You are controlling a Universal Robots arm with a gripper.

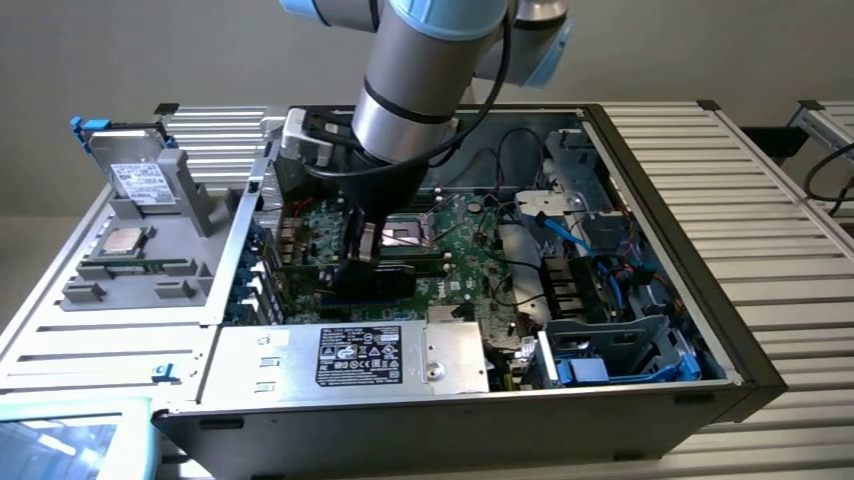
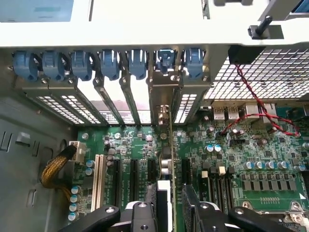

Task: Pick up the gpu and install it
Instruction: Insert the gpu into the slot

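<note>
The gpu (image 2: 166,159), a thin green card seen edge-on with a silver metal end bracket, stands upright over a black expansion slot on the large green motherboard (image 2: 241,154), its bracket at the rear slot openings. The black gripper (image 2: 170,212) is opening its half-spread jaws around it. Judged risk: any tilt would jam the edge connector against the slot. The open grey computer case (image 1: 667,400) rests on a slatted metal table (image 1: 747,170).
</note>
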